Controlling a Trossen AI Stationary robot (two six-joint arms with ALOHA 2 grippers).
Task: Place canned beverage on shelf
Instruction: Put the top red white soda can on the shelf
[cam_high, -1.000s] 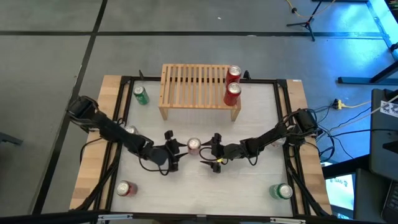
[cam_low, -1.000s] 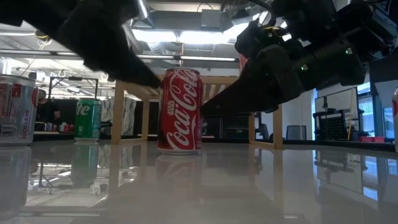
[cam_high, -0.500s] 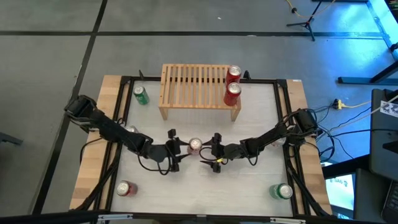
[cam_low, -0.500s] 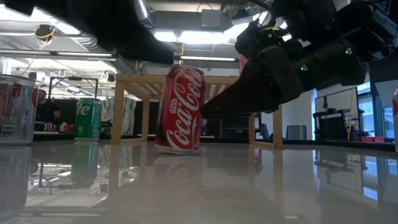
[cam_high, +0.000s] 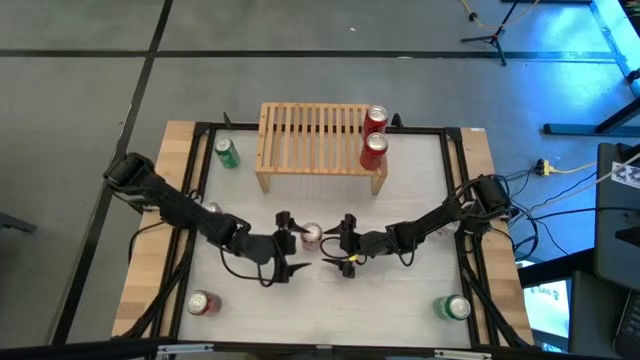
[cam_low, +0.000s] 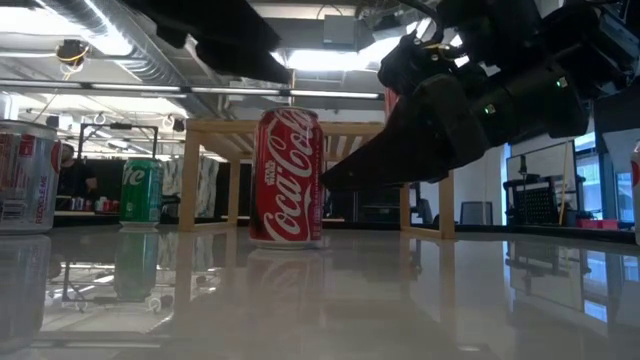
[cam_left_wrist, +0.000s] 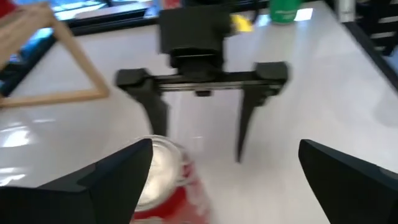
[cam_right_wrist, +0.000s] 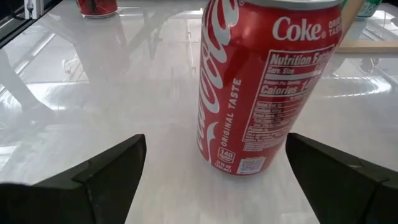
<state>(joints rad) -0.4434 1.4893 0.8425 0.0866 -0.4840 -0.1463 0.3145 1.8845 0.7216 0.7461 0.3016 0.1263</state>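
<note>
A red cola can (cam_low: 288, 178) stands upright on its base on the white table, between my two grippers. My left gripper (cam_high: 292, 243) is open. It hangs above and just to the left of the can (cam_left_wrist: 163, 183) and touches nothing. My right gripper (cam_high: 342, 241) is open too, low at the can's right side, and its fingers point at the can (cam_right_wrist: 267, 87) without closing round it. At the far edge is the light-wood slatted shelf (cam_high: 315, 140), with two red cans (cam_high: 374, 135) standing on its right end.
A green can (cam_high: 227, 152) stands left of the shelf. A silver can (cam_low: 25, 175) sits under my left arm. A red can (cam_high: 202, 303) is at the near left and a green can (cam_high: 455, 307) at the near right. The shelf's slats left of the two cans are bare.
My left gripper has opened, let go of the red can and risen above it. The can tilted half a second ago and now stands upright on the table again. My right gripper has kept still.
</note>
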